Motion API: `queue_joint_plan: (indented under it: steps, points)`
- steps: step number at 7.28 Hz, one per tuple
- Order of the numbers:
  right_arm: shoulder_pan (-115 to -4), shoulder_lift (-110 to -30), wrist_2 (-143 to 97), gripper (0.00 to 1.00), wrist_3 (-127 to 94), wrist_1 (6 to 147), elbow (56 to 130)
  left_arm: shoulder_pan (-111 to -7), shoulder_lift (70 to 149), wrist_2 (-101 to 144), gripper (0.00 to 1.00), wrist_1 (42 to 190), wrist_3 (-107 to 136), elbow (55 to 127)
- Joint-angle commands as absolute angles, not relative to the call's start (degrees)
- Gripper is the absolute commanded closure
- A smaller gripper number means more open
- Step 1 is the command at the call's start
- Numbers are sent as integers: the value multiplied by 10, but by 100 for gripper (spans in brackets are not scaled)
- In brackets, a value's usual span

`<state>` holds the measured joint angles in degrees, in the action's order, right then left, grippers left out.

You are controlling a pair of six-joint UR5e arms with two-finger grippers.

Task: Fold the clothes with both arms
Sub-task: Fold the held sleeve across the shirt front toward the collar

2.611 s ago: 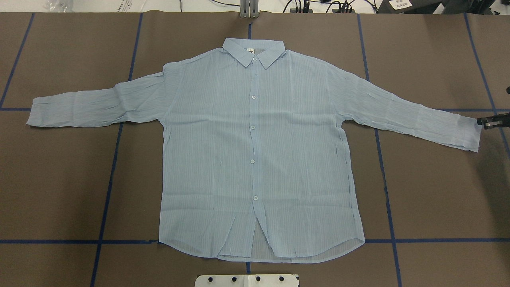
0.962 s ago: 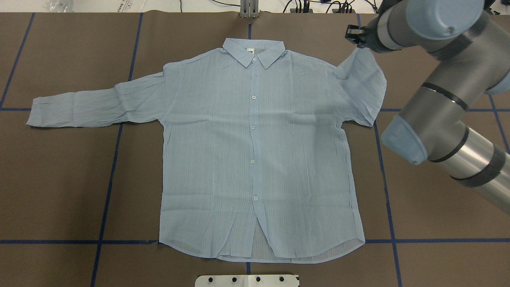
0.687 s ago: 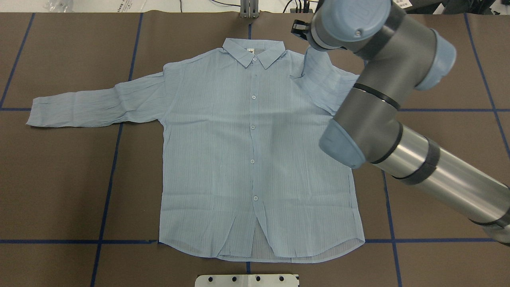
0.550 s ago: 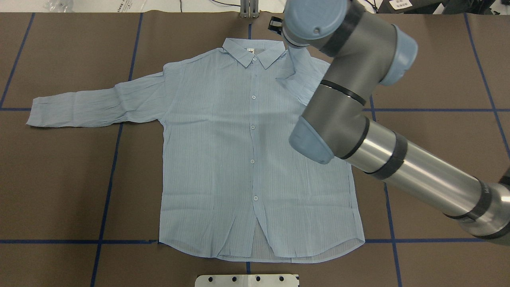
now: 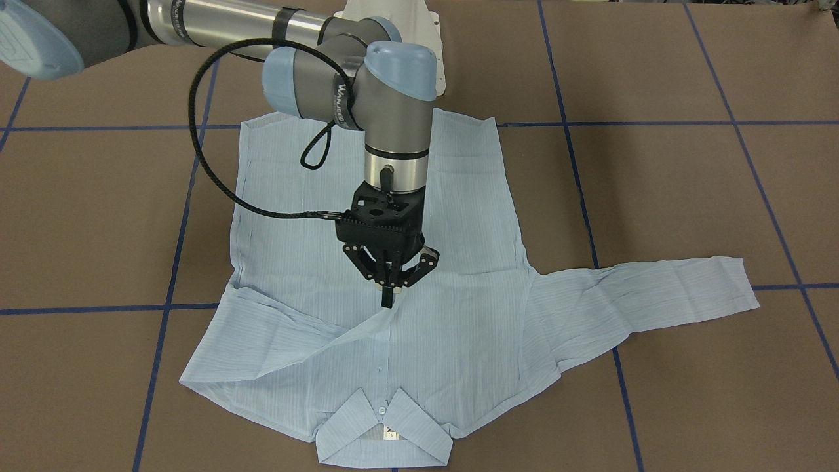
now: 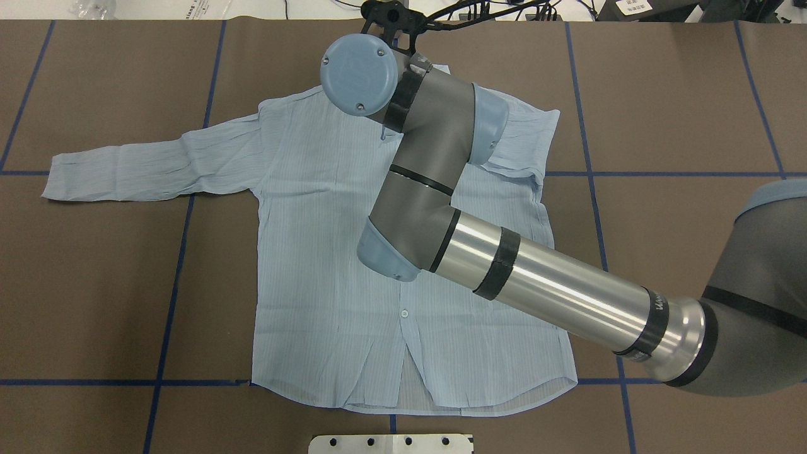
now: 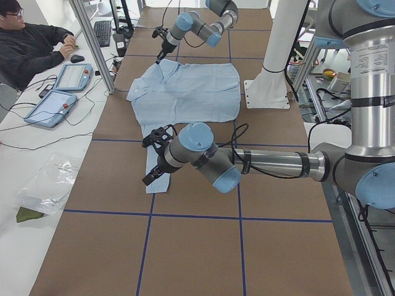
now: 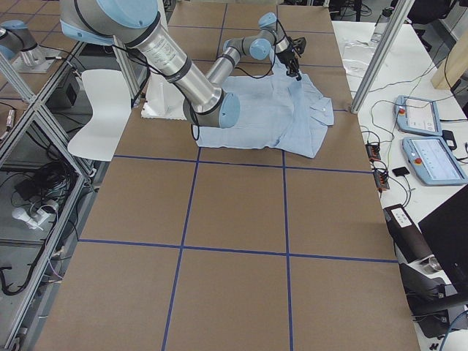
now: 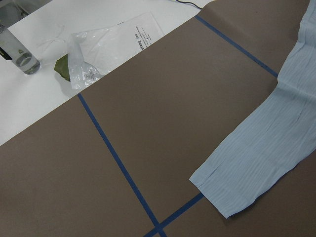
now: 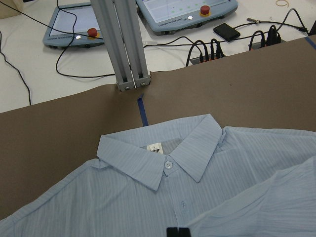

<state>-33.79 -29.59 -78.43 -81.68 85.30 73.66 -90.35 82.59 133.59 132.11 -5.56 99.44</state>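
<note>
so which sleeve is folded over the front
The right sleeve: it's drawn across the chest, its end pinched in the right gripper. The left sleeve lies straight out on the table.

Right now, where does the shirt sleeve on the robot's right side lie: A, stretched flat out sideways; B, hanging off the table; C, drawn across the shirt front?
C: the right end effector pinches the sleeve end at mid-chest, so it lies diagonally across the shirt front.
</note>
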Motion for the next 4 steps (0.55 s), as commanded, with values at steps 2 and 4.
queue_joint_plan:
  steps: [2, 4]
  points:
    - [-321, -258, -780, 100, -812, 846, 702, -904, 826, 1336, 0, 1321, -56, 991]
    - [-307, -228, -783, 100, -812, 848, 702, -904, 826, 1336, 0, 1322, -56, 991]
